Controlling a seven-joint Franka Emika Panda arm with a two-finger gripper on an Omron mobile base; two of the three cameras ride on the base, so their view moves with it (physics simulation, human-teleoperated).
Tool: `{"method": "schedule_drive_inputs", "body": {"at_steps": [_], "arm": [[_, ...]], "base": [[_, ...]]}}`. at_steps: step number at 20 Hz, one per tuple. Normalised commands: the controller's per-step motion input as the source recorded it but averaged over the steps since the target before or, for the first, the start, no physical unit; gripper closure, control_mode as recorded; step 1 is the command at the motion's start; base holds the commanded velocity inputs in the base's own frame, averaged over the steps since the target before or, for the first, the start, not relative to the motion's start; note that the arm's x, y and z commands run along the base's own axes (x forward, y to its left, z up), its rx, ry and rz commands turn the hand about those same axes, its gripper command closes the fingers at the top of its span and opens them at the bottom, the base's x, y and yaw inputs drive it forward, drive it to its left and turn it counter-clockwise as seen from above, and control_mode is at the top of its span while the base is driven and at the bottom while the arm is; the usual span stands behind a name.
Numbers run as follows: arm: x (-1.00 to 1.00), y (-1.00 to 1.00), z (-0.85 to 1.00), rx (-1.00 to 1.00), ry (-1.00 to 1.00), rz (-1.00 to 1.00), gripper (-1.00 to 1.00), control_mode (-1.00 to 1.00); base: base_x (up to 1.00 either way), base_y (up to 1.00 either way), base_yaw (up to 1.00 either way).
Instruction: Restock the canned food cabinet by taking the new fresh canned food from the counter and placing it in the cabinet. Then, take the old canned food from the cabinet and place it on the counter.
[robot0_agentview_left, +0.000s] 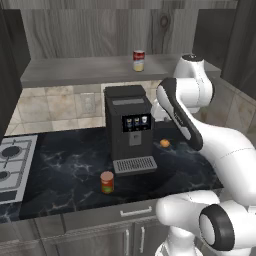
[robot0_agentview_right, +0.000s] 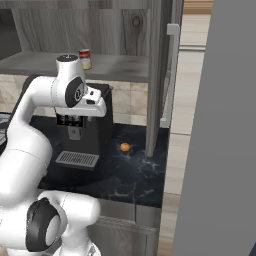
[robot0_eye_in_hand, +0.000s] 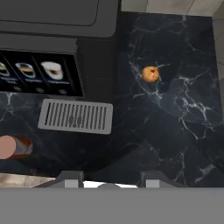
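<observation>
The new fresh canned food (robot0_agentview_left: 107, 182), red-orange with a green band, stands on the counter (robot0_agentview_left: 65, 170) in front of the coffee machine; in the hand view it lies at the left edge (robot0_eye_in_hand: 13, 147). Up on the cabinet (robot0_agentview_left: 75, 70) shelf, the old canned food (robot0_agentview_left: 138, 60), red over cream, stands upright, also seen from the right (robot0_agentview_right: 85, 59). My gripper (robot0_eye_in_hand: 111, 179) hangs high above the counter (robot0_eye_in_hand: 175, 122), looking down, to the right of the new can. It is open and holds nothing.
A black coffee machine (robot0_agentview_left: 128, 127) with a grey drip tray (robot0_eye_in_hand: 74, 116) stands mid-counter under the shelf. A small orange fruit (robot0_agentview_left: 164, 143) lies to its right. A gas hob (robot0_agentview_left: 12, 160) is at the left. A tall open cabinet door (robot0_agentview_right: 160, 75) stands at the right.
</observation>
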Motion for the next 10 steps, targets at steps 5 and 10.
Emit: {"method": "schedule_drive_inputs", "body": {"at_steps": [5,10], "arm": [[-0.32,0.19,-0.05,0.0,-0.03,0.02,-1.0,-1.0],[-0.94,0.45,-0.42,0.04,0.0,0.0,-1.0,-1.0]], "base": [[0.0,0.0,0.0],[0.0,0.0,0.0]]}}
